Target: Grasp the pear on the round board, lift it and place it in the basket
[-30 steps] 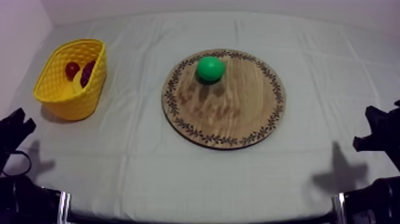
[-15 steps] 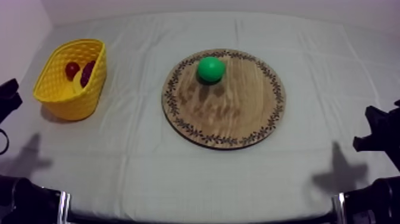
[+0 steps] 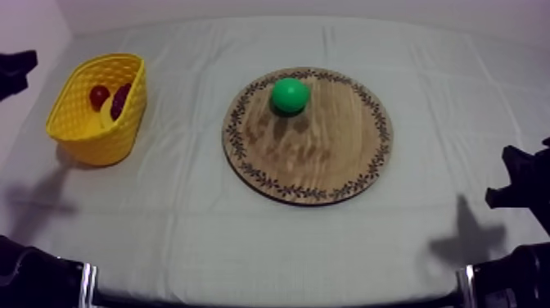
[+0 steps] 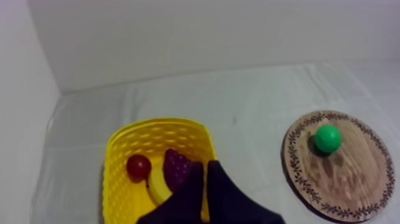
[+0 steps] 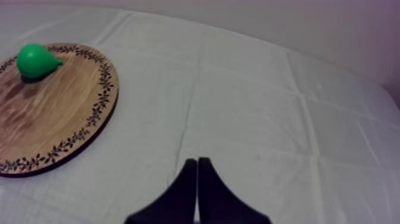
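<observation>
Both closed, empty: right end effector (image 5: 197, 161); left end effector (image 4: 205, 166) over yellow basket (image 4: 157, 125)

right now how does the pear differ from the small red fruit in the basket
Colour: the pear is green, the small red fruit red. Place: the pear lies alone on the wooden board, near its far rim; the small red fruit sits in the yellow basket beside the grapes and banana. Size: the pear looks larger. Both are toy fruit, and nothing grips either.
</observation>
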`<act>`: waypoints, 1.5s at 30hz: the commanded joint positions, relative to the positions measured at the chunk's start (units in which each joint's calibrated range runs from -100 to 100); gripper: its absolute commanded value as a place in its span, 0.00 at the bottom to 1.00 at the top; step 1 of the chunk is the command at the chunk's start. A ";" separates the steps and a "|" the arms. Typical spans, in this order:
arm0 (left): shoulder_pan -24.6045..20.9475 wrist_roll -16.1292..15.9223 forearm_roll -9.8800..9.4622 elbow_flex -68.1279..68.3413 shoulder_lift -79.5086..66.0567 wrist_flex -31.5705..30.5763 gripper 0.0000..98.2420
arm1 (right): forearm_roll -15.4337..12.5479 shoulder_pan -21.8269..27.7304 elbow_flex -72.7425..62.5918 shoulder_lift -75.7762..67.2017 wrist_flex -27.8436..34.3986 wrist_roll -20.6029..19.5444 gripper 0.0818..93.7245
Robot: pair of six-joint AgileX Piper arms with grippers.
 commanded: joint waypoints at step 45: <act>22.77 20.34 -7.13 -67.50 78.22 29.18 0.00 | 0.02 0.07 0.00 -0.05 0.01 0.00 0.00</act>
